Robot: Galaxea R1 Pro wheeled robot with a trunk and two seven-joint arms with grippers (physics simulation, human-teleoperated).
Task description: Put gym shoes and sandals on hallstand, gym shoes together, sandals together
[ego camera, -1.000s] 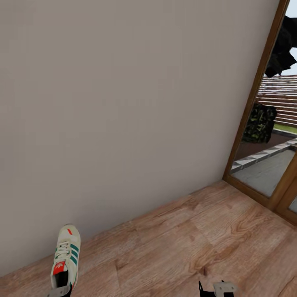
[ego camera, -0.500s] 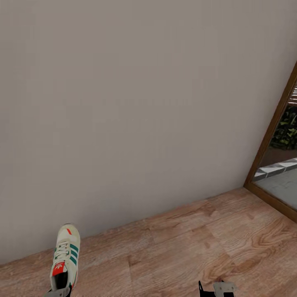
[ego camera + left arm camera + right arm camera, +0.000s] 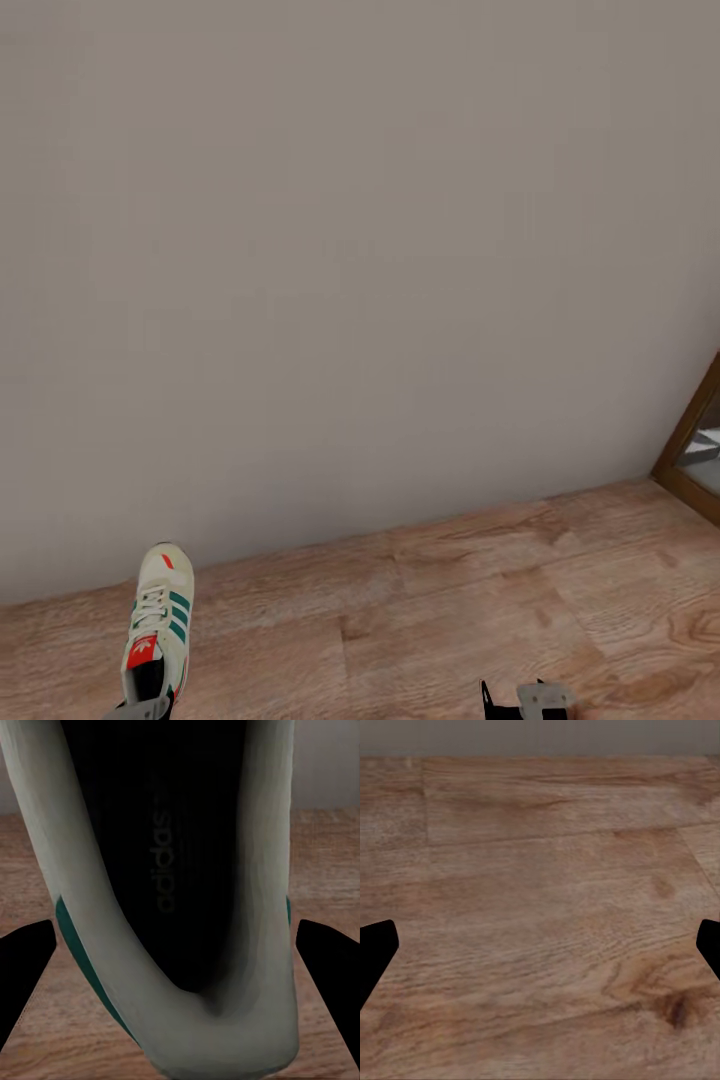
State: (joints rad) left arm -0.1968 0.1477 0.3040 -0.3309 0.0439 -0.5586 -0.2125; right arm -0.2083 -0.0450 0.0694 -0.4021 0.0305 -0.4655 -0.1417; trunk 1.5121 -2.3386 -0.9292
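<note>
One gym shoe (image 3: pixel 160 620), cream-white with green stripes and a red tongue label, hangs toe-forward at the lower left of the head view, above the corridor floor (image 3: pixel 450 620). My left gripper (image 3: pixel 138 711) is shut on its heel. In the left wrist view the gym shoe's dark inside (image 3: pixel 172 870) sits between the two black fingertips (image 3: pixel 26 975), which press on its sides. My right gripper (image 3: pixel 530 700) is low at the right and open, with bare planks between its fingertips (image 3: pixel 375 952). The sandals and the hallstand are out of view.
A plain grey wall (image 3: pixel 350 250) stands close ahead, across the whole width. A wooden door frame (image 3: pixel 695 440) with glass shows at the far right edge. Wood-grain planks run along the foot of the wall.
The whole picture has slid right: the glass door and the garden behind it have nearly left the frame, so the camera has turned left. The shoe and both grippers keep their places in the view.
</note>
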